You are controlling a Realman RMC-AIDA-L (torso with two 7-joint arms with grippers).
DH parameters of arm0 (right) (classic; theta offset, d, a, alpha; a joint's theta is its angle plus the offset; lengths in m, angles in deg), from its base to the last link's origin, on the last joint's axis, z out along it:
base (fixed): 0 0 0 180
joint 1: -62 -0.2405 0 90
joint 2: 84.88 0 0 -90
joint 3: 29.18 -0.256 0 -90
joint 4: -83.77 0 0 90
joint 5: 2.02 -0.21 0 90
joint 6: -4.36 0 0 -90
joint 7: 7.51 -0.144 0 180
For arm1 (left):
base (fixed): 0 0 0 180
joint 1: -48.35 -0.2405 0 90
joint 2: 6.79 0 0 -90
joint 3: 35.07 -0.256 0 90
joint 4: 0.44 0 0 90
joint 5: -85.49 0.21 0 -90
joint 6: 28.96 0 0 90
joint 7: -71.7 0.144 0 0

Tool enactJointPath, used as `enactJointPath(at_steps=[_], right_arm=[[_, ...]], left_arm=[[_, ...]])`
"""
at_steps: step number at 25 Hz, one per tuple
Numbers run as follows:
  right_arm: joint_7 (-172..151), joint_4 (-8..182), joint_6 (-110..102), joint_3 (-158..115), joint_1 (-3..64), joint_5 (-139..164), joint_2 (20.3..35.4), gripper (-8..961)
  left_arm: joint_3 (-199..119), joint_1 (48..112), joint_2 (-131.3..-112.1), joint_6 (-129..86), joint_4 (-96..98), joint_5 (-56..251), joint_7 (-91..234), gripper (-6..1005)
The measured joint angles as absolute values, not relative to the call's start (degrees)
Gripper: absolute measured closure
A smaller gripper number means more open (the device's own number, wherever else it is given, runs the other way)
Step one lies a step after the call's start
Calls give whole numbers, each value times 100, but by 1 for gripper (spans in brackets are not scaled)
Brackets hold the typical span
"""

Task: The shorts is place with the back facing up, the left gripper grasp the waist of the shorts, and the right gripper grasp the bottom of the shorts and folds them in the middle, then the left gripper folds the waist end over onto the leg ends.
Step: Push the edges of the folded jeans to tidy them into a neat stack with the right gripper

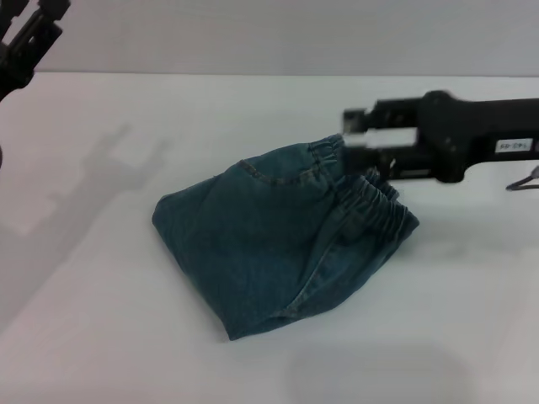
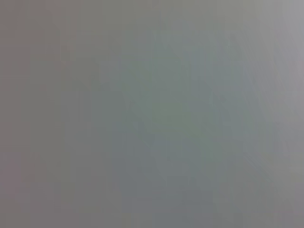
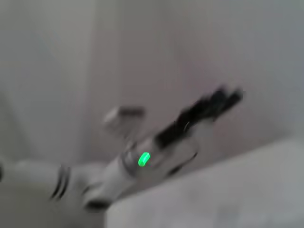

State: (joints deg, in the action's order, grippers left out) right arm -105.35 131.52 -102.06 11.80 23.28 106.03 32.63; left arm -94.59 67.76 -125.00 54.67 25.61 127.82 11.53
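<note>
The blue denim shorts (image 1: pixel 269 244) lie folded into a compact bundle in the middle of the white table (image 1: pixel 101 337). The gathered waist (image 1: pixel 375 202) sits at the bundle's right side, on top. I cannot make out the leg hems under the folded layers. My right gripper (image 1: pixel 358 135) hovers just beyond the waist at the bundle's far right corner, open and holding nothing. My left gripper (image 1: pixel 29 34) is raised high at the far left, well clear of the shorts and open. It also shows blurred as the left gripper (image 3: pixel 209 107), past its green ring (image 3: pixel 144 159).
A thin grey cable (image 1: pixel 524 178) hangs from the right arm. The left wrist view shows only a plain grey surface. Bare white table surrounds the bundle on all sides.
</note>
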Motion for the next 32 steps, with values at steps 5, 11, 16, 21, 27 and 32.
enactJointPath(at_steps=[5,11,16,21,27,32], right_arm=[[-11461,13147,-10189,2374,1553,11365,3222,323],[-11700,12235,-9303,3630,714,11891,3436,322],[-11716,11513,-8684,4431,325,11739,3487,323],[-11844,11412,-8320,5196,351,11182,3493,323],[-11999,11408,-8058,6077,396,10686,3496,323],[-12157,11423,-7878,6551,404,10545,3496,323]], left_arm=[[-9458,6698,-12507,5547,2418,12775,1184,144],[-9460,6667,-12498,5605,2251,12772,1222,145],[-9456,6655,-12498,5604,2128,12771,1268,145],[-9456,6673,-12500,5586,2022,12770,1370,145],[-9457,6709,-12500,5574,2003,12767,1381,146],[-9457,6732,-12500,5566,1978,12767,1382,146]])
